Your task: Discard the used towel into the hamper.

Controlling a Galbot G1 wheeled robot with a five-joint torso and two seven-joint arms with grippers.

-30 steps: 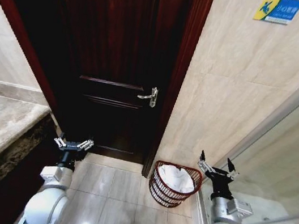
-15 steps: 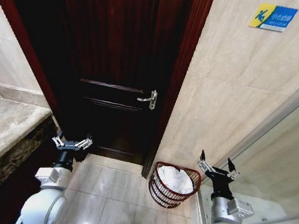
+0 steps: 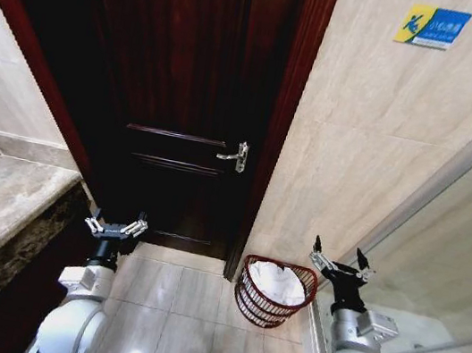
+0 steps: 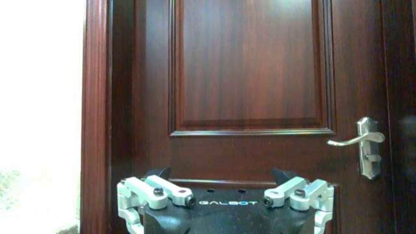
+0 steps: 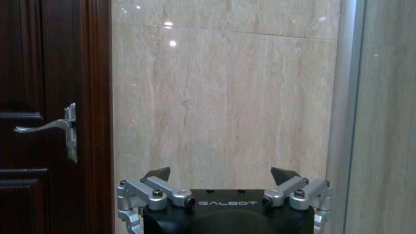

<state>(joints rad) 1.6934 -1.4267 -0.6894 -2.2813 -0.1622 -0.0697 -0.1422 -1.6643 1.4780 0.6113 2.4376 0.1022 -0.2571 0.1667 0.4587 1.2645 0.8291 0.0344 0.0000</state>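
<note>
Evidently the white crumpled used towel [image 3: 278, 281] already lay inside the small round reddish-brown open-weave hamper [image 3: 274, 293] on the floor by the dark door, both the left gripper [image 3: 116, 227] and right gripper [image 3: 339, 263] raised with jaws apart and empty, so little seemed left beyond retreating.

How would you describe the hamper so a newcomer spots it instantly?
Start at the dark wooden door with the silver handle, then drop to the tiled floor at the foot of the beige wall just right of the door frame. The hamper sits there: a small round reddish-brown open-weave basket with white cloth inside, the only container on the floor.
</note>
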